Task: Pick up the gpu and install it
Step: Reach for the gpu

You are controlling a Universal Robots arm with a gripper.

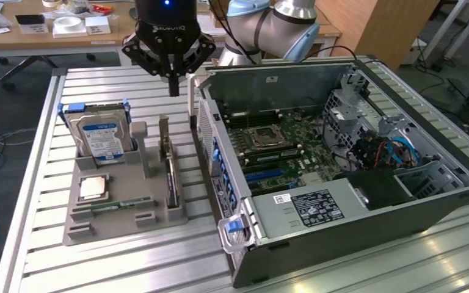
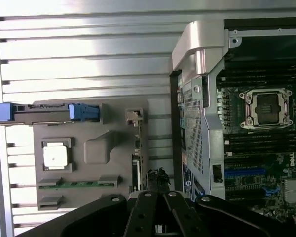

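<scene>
Above the gray tray [image 1: 96, 229], your gripper [image 1: 173, 90] hangs with its fingers pressed together, holding nothing. Below it and untouched, the gpu [image 1: 170, 177] stands on edge in the tray, between the hard drive [image 1: 104, 137] and the open computer case [image 1: 365, 213].

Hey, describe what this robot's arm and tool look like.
The tool is black, built from angular linkages, with pale ROBOTIQ lettering on its body and a blue light above it. The arm is silver-grey with pale blue joint caps.
</scene>
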